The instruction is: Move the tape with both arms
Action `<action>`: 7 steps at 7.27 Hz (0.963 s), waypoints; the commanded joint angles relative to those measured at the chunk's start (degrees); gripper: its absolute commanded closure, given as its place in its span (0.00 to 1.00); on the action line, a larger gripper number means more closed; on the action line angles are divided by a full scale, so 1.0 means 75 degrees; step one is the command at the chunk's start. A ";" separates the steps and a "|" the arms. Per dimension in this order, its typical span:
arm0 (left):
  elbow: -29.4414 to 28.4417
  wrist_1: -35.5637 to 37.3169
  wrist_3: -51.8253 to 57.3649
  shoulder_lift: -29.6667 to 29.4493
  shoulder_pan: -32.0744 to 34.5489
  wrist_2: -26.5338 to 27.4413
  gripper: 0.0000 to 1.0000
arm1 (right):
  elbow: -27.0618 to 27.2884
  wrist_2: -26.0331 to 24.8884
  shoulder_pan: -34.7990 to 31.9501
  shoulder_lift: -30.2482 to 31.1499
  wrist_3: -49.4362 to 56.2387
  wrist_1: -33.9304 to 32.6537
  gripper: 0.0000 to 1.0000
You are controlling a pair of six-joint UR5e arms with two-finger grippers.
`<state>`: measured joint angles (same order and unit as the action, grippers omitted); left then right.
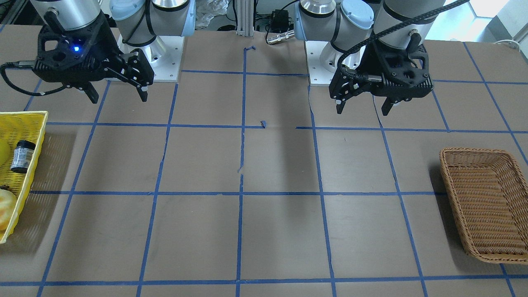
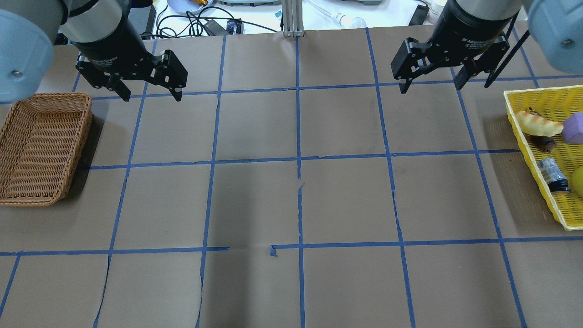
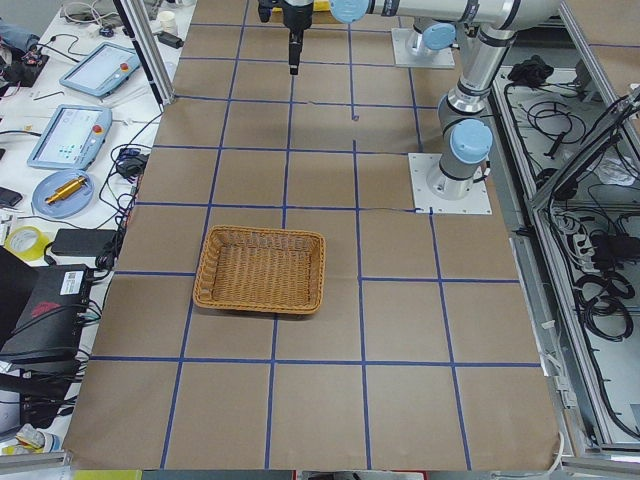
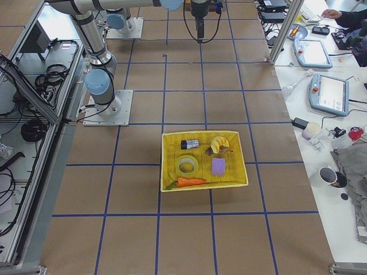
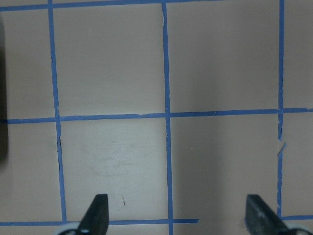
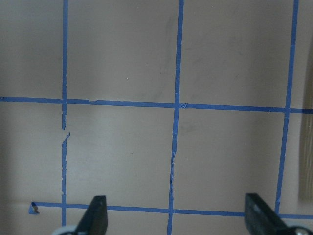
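The yellow tape (image 4: 187,165) lies flat in the yellow basket (image 4: 200,133) at the table's end on my right. Only its edge shows in the overhead view (image 2: 578,180). My right gripper (image 2: 430,88) is open and empty, raised above the table and well apart from the yellow basket (image 2: 533,150). My left gripper (image 2: 151,97) is open and empty, raised well apart from the wicker basket (image 2: 45,94). Both show in the front view, left (image 1: 363,111) and right (image 1: 119,99). The wrist views show only open fingers, left (image 5: 178,218) and right (image 6: 176,215), over bare brown paper.
The yellow basket also holds a small dark bottle (image 4: 189,144), a purple block (image 4: 218,166), a carrot (image 4: 186,182) and a pale bread-like thing (image 4: 217,143). The wicker basket (image 3: 260,270) is empty. Blue tape lines (image 2: 298,159) grid the brown table. Benches with gear flank it.
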<state>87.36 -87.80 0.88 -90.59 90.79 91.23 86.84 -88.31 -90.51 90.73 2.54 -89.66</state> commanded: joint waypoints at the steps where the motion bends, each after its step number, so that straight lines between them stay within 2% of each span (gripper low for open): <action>1: 0.0000 0.0000 0.0000 -0.0004 0.0000 0.0000 0.00 | 0.0034 0.0009 -0.0002 0.0008 0.0036 0.0072 0.00; 7: 0.0000 0.0000 0.0000 0.0008 0.0000 0.0000 0.00 | 0.0046 0.0045 -0.0026 -0.0004 0.0036 0.0014 0.00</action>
<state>87.36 -87.80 0.88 -90.57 90.79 91.13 87.18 -88.05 -90.67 90.68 2.81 -89.51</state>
